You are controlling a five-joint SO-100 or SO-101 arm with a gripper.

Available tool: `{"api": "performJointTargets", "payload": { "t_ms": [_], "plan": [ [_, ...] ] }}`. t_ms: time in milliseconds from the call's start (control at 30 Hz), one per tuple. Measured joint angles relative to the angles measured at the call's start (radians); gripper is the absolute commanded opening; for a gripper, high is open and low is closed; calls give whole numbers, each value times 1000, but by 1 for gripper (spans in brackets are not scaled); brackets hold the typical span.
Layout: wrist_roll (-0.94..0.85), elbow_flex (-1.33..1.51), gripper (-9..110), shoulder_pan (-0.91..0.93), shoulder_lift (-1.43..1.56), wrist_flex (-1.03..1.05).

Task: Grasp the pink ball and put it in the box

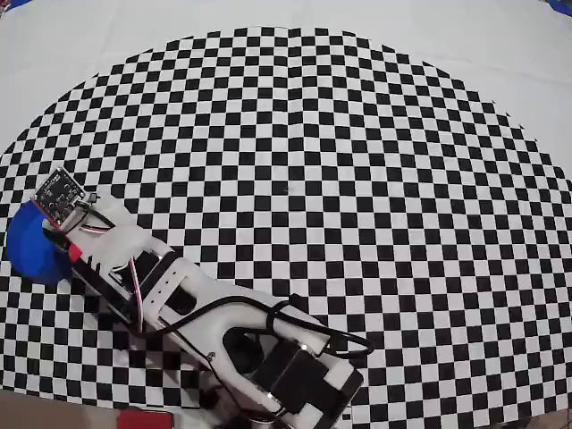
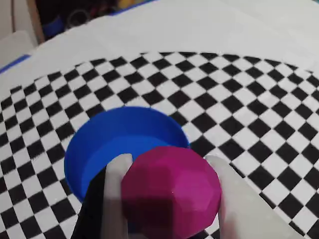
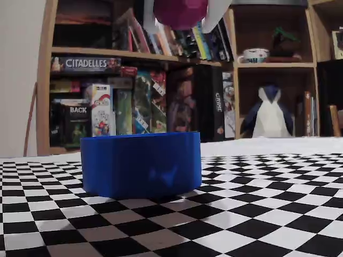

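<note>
"CITADELLES" box (image 3: 86, 64), "BACK" box (image 3: 77, 110), "CRIME" box (image 3: 218, 101)

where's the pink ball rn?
The pink ball is clamped in the end effector, held in the air above the box; the wrist view shows it at bottom centre, over the box's near rim.

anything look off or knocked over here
Nothing stands out. The box sits upright and flat on the checkered cloth, undamaged. The pincer holds the pink ball squarely between both fingers, above the box. Nothing is spilled or lying loose on the cloth.
</note>
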Motion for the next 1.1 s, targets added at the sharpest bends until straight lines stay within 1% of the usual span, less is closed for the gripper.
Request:
{"api": "performJointTargets", "payload": {
  "t_ms": [267, 667, 1100],
  "plan": [
    [0, 0, 0, -43, -32, -6],
    [0, -8, 0, -46, -144, -21],
    [0, -123, 0, -54, -258, -21]
  ]
}}
